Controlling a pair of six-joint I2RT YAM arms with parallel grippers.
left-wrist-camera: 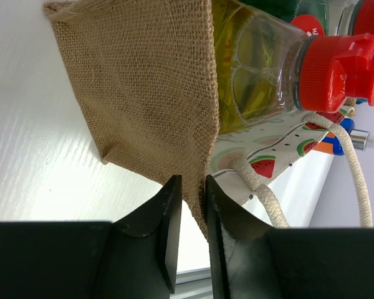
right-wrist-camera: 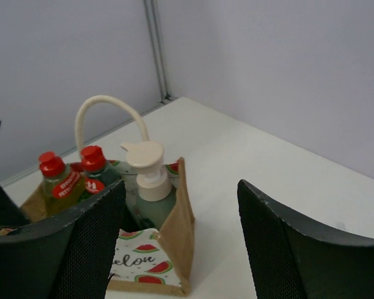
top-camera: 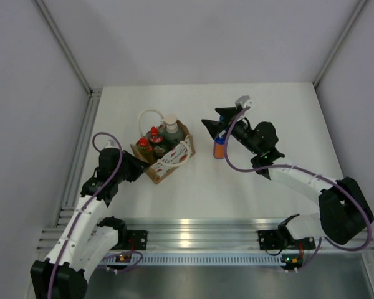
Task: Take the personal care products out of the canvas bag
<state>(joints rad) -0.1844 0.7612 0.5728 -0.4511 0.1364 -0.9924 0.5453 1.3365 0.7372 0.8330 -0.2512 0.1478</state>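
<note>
An aluminium rail [top-camera: 187, 227] runs along the near edge of the white table [top-camera: 268, 112], nearer than the canvas bag [top-camera: 174, 163]. At the bag's near left corner the left gripper [left-wrist-camera: 193, 180] straddles the burlap edge. Its fingers are only narrowly parted, the cloth lying against one finger with a sliver of table showing by the other.

The bag stands upright on the matt, lightly glossy tabletop, its whitish panel (printed with watermelon slices) facing the rail. Three bottles stand inside it: the yellow-green bottle [right-wrist-camera: 62, 187] and the dark green bottle [right-wrist-camera: 98, 171], both red-capped, and the grey-green pump bottle [right-wrist-camera: 151, 180] at the far end. One white rope handle [right-wrist-camera: 106, 103] arches over the bag's far left side.

Right of the bag, apart from it, the orange bottle [top-camera: 219, 149] stands alone on the table. The right gripper [right-wrist-camera: 181, 187] hangs just above it, fingers spread wide and empty.

Beyond the bag, plain pale-grey walls [top-camera: 193, 37] close in the table, joined by slim metal corner posts [top-camera: 65, 43].
</note>
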